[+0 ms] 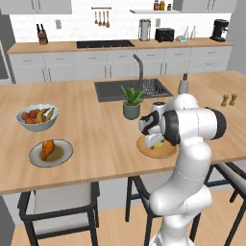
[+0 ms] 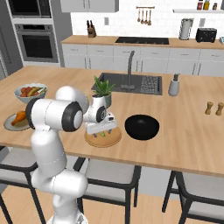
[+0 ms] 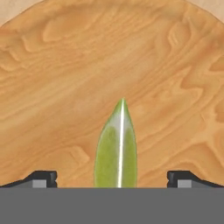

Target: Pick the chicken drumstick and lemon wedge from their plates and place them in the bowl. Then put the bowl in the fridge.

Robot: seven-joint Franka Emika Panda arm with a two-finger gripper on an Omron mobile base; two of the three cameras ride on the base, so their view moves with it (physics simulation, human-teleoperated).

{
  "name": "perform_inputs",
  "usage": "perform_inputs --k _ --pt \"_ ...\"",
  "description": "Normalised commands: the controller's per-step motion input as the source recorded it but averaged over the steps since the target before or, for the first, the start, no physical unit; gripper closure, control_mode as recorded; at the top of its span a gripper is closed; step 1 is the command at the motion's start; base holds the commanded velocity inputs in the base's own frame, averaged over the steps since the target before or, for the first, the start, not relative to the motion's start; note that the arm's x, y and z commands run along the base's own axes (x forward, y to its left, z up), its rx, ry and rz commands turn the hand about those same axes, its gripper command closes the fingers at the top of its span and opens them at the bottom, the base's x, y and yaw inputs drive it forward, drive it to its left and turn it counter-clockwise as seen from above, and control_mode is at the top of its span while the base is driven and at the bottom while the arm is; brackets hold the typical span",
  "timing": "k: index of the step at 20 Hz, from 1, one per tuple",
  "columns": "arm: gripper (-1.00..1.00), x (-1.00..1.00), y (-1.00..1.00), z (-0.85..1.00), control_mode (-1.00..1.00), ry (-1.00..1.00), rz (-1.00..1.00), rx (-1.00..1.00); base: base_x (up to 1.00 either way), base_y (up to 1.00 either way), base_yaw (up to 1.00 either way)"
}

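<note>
Wooden bench [image 1: 96, 144] of a kitchen island is carrying all the things of the task, with a sink behind them. The claw [image 2: 103, 131] is being held low over the tan wooden plate [image 2: 103, 141], pointing down, and its two fingertips [image 3: 41, 178] are standing wide apart with nothing between the pads yet. The lemon wedge [image 3: 117, 146] is lying on this plate, directly between the open fingers in the hand view, with its thin edge turned up. The chicken drumstick [image 1: 47, 149] is resting on the grey plate [image 1: 65, 154], well apart to the left, near the white fruit bowl [image 1: 37, 117]. The black bowl [image 2: 141, 127] is standing just beside the wooden plate on its right and is looking empty.

The step in hand is judged to be the picking of the lemon wedge; nothing is placed in the bowl yet. For the next move, a small further descent is probably needed until the pads are standing beside the wedge, then a gentle closing, because the wedge is small and narrow and could be pushed sideways or could slip out.
</note>
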Motion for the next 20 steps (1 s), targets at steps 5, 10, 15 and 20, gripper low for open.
perform_inputs --k 5,10,15,20 --pt "1.00 0.12 0.00 -0.16 -1.00 0.00 0.00 0.00 0.00 0.00 0.00" --pt "1.00 0.06 0.00 -0.04 -1.00 0.00 0.03 0.00 0.00 0.00 0.00" --pt "1.00 -0.23 -0.12 0.08 -1.00 0.00 0.10 0.00 0.00 0.00 0.00" --pt "1.00 -0.30 -0.21 0.55 -1.00 -0.01 0.09 0.00 0.00 0.00 0.00"
